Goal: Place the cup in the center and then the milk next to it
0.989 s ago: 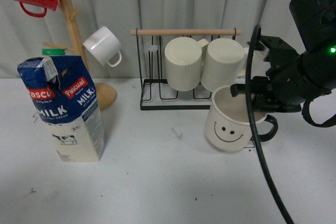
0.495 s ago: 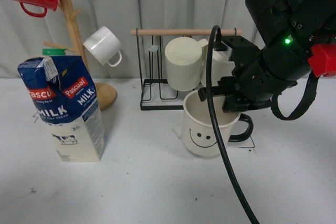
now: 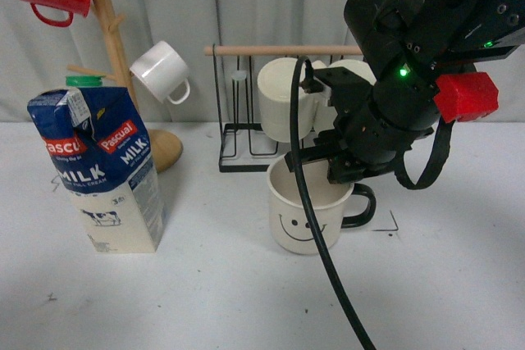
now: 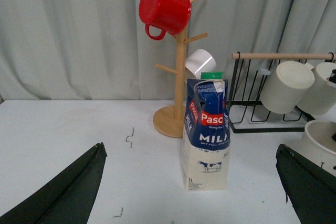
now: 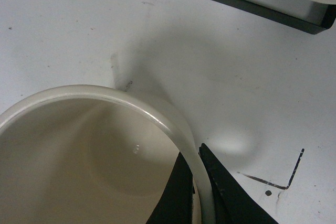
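The wide cream smiley-face mug with a black handle (image 3: 305, 212) has shifted left toward the tall blue-and-cream milk carton (image 3: 98, 174), though the two are well apart. The right gripper (image 3: 345, 173), its arm bent down over the mug, is clamped on the rim by the handle. The left gripper (image 4: 190, 149) gapes wide and holds nothing.

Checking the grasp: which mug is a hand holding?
The wide cream mug with a black smiley face and black handle: the right hand pinches its rim, while the others hang on racks.
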`<state>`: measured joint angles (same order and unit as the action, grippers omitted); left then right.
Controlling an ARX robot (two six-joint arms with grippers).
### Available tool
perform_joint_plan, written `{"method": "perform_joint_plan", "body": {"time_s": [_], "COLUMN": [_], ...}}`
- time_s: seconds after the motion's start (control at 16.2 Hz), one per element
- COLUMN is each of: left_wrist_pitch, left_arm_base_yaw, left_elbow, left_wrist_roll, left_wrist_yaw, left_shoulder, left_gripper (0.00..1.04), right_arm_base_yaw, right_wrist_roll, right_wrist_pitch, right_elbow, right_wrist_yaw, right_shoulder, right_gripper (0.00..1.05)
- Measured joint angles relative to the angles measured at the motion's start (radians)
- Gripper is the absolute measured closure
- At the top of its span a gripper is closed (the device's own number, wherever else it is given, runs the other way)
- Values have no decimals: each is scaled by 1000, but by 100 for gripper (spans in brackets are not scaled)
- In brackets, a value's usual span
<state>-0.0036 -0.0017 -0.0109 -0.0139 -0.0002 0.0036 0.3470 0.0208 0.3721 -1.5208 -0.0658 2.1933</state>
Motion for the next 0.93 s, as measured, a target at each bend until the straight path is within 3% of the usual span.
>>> {"method": "perform_joint_plan", "body": {"time_s": [0.43, 0.74, 0.93], "left_wrist_pitch": [0, 0, 0], "left_arm_base_yaw": [0, 0, 0], "left_elbow": [0, 0, 0], "left_wrist_roll": [0, 0, 0], "left_wrist_yaw": [0, 0, 0], "left_shoulder": [0, 0, 0], "left_gripper": [7, 7, 7], "right_arm_base_yaw": [8, -13, -64], "right_wrist_roll": [17, 9, -14], "right_wrist_pitch": [1, -19, -114], "right_elbow": [-1, 10, 100], "right_wrist_yaw": [8, -6, -62], "right_shoulder": [19, -9, -143], "right_gripper": [101, 46, 9]}}
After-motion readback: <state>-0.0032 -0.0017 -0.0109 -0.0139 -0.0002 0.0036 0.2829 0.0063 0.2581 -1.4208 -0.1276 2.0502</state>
